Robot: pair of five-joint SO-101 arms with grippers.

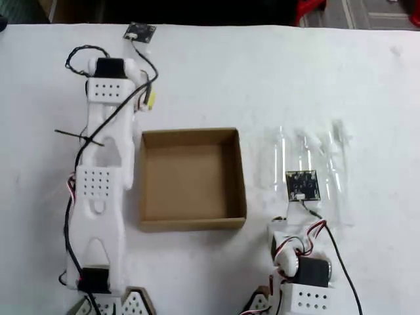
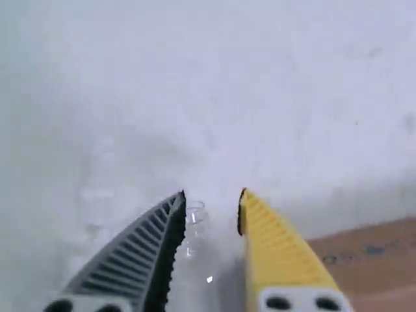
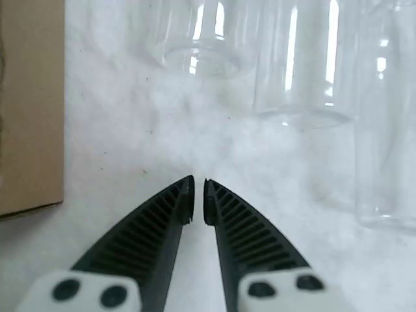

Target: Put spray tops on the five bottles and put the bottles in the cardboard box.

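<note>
A clear bottle (image 2: 194, 224) lies between the grey and yellow fingers of my left gripper (image 2: 211, 211), which is not yet shut on its body, the open neck pointing away. In the high view that gripper (image 1: 146, 100) is at the far left of the table, beyond the cardboard box (image 1: 190, 134). Several clear bottles (image 1: 305, 157) lie side by side to the right of the box. My right gripper (image 3: 198, 198) is shut with nothing in it, just short of the bottles' bases (image 3: 302, 65).
The box is open-topped with nothing in it; its wall (image 3: 29, 104) runs beside my right gripper and its corner (image 2: 370, 253) sits near my left one. The left arm (image 1: 98, 190) stretches along the box's left side. Black cables (image 1: 82, 56) trail from it.
</note>
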